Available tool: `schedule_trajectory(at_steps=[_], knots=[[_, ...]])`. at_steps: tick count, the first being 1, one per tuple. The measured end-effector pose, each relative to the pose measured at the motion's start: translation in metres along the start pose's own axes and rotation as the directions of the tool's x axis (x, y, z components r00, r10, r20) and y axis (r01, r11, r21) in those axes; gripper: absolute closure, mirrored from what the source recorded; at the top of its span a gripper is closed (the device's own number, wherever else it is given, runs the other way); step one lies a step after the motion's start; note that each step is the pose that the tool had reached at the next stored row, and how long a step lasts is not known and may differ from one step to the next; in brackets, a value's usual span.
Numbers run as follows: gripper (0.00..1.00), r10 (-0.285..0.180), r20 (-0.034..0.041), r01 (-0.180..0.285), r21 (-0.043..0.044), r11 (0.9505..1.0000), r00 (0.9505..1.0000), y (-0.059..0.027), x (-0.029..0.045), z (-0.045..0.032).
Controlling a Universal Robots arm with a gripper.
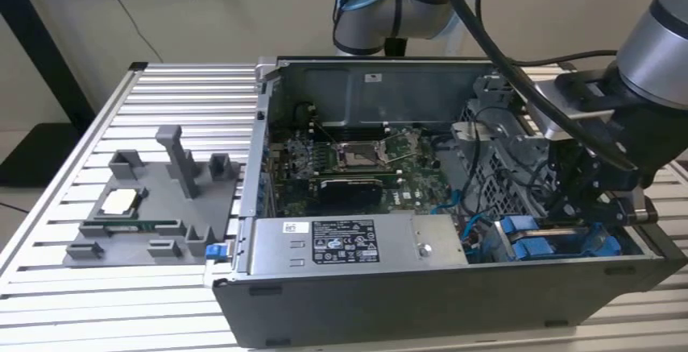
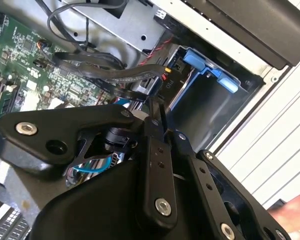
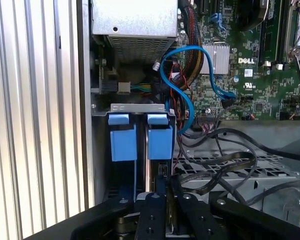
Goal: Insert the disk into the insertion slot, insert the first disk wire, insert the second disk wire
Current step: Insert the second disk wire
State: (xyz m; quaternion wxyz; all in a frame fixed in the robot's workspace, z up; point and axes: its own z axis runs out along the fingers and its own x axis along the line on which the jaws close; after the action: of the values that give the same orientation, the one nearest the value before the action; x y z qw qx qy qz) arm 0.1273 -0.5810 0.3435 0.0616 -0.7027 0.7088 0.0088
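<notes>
The open computer case lies on the slatted table. My gripper reaches down into its corner at the exterior view's right, right over the insertion slot with its blue plastic edges. The disk sits in one bay, its blue carrier tab showing, beside a second blue tab. In both wrist views the fingers are pressed together at their tips. A black flat disk wire runs up to the tips, and its end looks pinched between them. A power plug with red and black leads hangs by the bay's blue edge.
Loose black cables and a blue cable crowd the space between the bay and the motherboard. The silver power-supply box fills the case's near side. A grey fixture plate with parts lies on the table at the exterior view's left.
</notes>
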Motion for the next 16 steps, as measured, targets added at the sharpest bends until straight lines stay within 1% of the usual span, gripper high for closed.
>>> schedule_trajectory(at_steps=[5,7,10,11,12,13,14,16], knots=[[0.84,0.000,0.0001,0.000,0.0033,1.0000,1.0000,0.0002,0.0003,0.0024],[0.84,0.000,0.0002,0.000,0.0058,1.0000,1.0000,0.0004,0.0005,0.0047],[0.84,-0.001,-0.0017,0.001,0.0098,1.0000,1.0000,0.0013,0.0009,0.0082],[0.84,-0.001,0.0010,0.001,0.0102,0.9999,1.0000,0.0012,0.0007,0.0092],[0.83,-0.001,0.0010,0.001,0.0102,0.9999,1.0000,0.0013,0.0009,0.0094],[0.83,-0.001,0.0012,0.001,0.0100,0.9999,1.0000,0.0013,0.0009,0.0087],[0.76,0.000,0.0013,0.000,0.0100,0.9999,1.0000,0.0012,0.0007,0.0070],[0.76,0.000,0.0000,0.000,0.0100,0.9999,1.0000,0.0008,0.0000,0.0003]])
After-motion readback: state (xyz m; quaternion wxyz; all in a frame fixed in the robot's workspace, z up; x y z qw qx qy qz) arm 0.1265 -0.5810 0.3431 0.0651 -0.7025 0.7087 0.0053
